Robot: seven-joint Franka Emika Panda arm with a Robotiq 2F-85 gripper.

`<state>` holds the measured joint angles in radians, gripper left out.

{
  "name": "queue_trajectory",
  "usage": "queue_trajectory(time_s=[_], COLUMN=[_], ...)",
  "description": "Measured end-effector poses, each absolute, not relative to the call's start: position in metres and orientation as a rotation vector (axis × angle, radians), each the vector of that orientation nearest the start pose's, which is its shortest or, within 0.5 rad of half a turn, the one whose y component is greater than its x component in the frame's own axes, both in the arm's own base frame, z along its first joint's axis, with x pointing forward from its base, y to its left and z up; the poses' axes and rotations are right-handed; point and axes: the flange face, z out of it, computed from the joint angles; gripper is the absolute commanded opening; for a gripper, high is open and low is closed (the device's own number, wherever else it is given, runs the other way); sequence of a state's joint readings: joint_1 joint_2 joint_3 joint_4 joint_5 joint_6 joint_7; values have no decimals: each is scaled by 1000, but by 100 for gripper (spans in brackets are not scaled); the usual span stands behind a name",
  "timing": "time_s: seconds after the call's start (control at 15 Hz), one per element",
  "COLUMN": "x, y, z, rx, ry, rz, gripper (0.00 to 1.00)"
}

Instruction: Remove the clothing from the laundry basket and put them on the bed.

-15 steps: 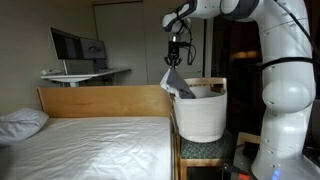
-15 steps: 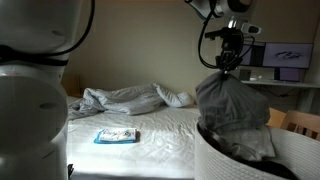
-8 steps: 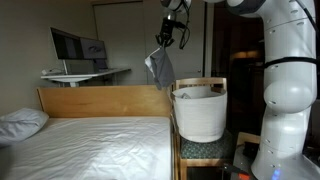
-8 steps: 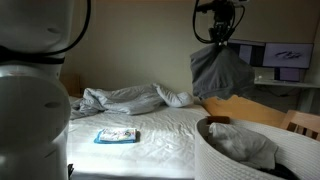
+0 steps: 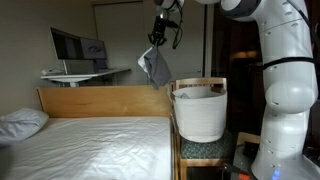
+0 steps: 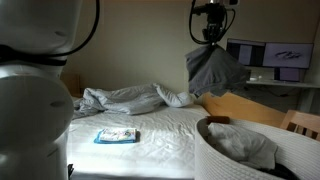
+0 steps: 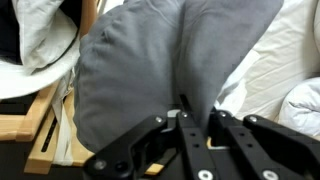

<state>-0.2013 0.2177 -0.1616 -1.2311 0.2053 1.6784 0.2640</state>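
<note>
Arm [image 5: 285, 70] raised high, claw [image 5: 157, 40] pointing down, clamped on grey garment [image 5: 154, 68], dangling above end board [image 5: 100, 100]

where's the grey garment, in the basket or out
Out: the grey garment hangs from the shut gripper, clear of the laundry basket.

1 garment [image 5: 154, 68] hangs from end effector [image 5: 157, 42] above end board [image 5: 105, 100] of bed [image 5: 90, 140]; laundry basket [image 5: 200, 118] beside, clothing [image 6: 245, 145] inside.

no legible text, label, brand or number anywhere in view
</note>
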Motion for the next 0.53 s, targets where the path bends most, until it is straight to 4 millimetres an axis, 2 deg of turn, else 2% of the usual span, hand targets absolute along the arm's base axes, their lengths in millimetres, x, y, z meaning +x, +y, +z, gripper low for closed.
queue_trajectory(time_s=[0.13, 0.27, 0.4, 0.53], x=[619, 637, 652, 665], y=[-168, -135, -97, -53], z=[660, 657, 664, 682], rx=[-2832, -2829, -2797, -2739], ry=[850, 797, 748, 706], rz=[-339, -351, -433, -583], gripper=[13, 13, 13, 13])
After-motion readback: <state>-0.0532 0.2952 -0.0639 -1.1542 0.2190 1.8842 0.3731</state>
